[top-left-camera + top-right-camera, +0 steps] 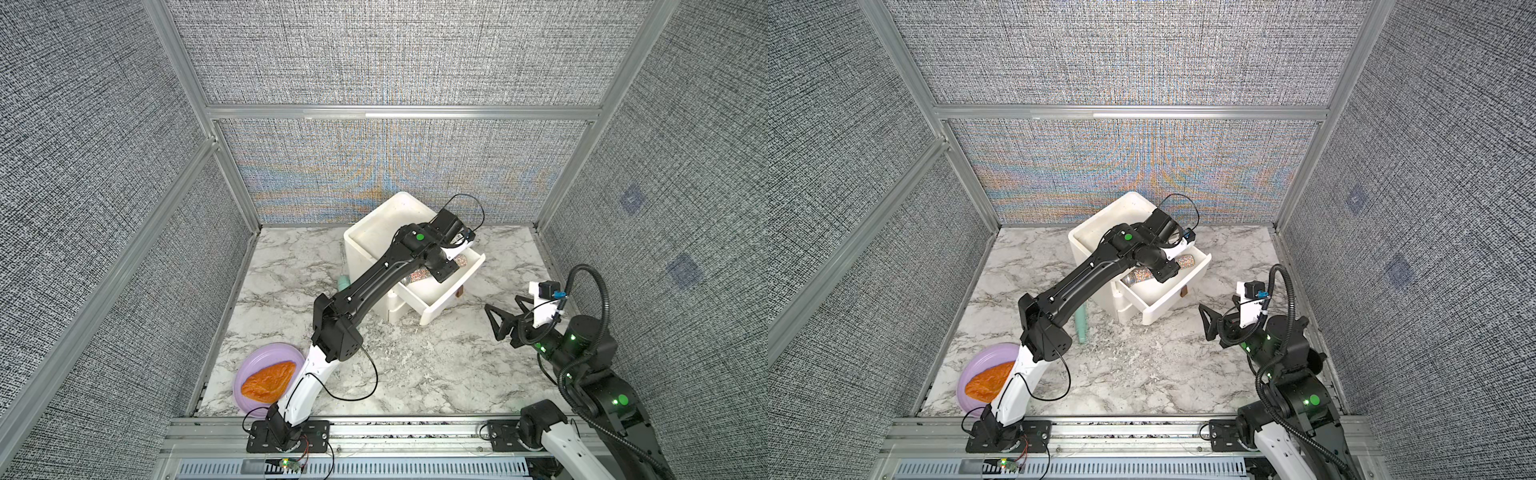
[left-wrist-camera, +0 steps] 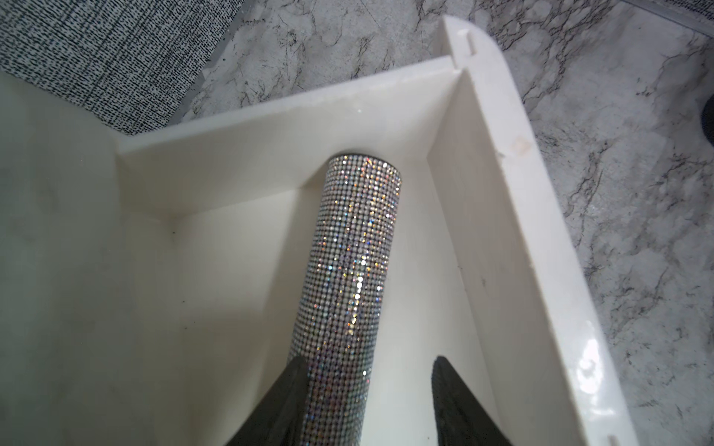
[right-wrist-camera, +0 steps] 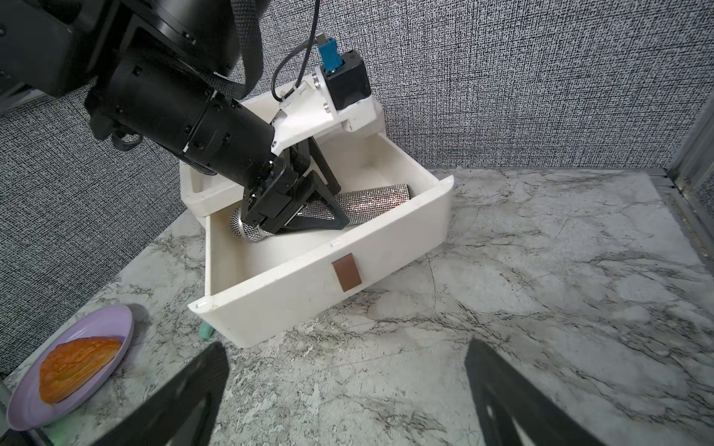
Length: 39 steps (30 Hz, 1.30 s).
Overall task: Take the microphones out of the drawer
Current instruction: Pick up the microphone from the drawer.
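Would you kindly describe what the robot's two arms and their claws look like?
The left arm and right arm are black with white lower links and green lights. The left claw and right claw have black triangular fingers. A ribbed black hose loops over the right arm.

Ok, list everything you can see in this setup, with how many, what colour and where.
table: one, white-grey marble, under everything
drawer unit: one, white, back middle of the table
drawer: one, white, pulled open from the unit
handle tab: one, brown, on the drawer front
microphone: one, glittery silver, lying in the drawer
plate: one, lilac, near the left arm's base
pastry: one, orange, on the plate
stick-like thing: one, mint green, on the table beside the unit
left gripper: one, black, in the drawer, open astride the microphone
right gripper: one, black, open, right of the drawer
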Tool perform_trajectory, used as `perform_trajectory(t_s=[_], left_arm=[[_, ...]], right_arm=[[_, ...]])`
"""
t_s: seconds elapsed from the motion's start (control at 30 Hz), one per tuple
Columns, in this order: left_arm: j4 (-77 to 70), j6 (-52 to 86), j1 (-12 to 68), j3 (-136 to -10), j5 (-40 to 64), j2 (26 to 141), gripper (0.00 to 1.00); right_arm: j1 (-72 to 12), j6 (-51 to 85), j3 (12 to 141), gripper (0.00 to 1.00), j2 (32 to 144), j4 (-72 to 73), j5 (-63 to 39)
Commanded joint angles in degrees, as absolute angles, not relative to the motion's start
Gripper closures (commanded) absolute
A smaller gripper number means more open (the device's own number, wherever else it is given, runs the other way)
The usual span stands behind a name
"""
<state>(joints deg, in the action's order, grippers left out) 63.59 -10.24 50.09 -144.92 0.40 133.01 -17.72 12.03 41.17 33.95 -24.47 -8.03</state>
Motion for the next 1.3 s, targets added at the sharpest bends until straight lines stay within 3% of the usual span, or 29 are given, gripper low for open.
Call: perform_trajectory(t_s=[0.0, 0.5, 0.97, 1.27], left_arm=[[66.2, -11.2, 50.0, -144.6, -2.5, 133.8, 0.45], [67.4, -13.5, 50.6, -144.9, -5.1, 134.8, 0.49], [67.3, -13.8, 50.7, -144.5, -5.9, 135.7, 0.61], [67.1, -14.4, 50.7, -144.6, -5.8, 133.9, 0.77]], right_arm=[[-17.8, 12.0, 41.0, 0.02, 34.0, -22.9, -7.6], [-17.8, 11.8, 40.7, 0.02, 33.3, -22.8, -7.5], [-17.8, 11.4, 40.3, 0.02, 33.4, -22.1, -7.2], [-17.8, 10.8, 40.0, 0.02, 34.3, -21.2, -7.3]])
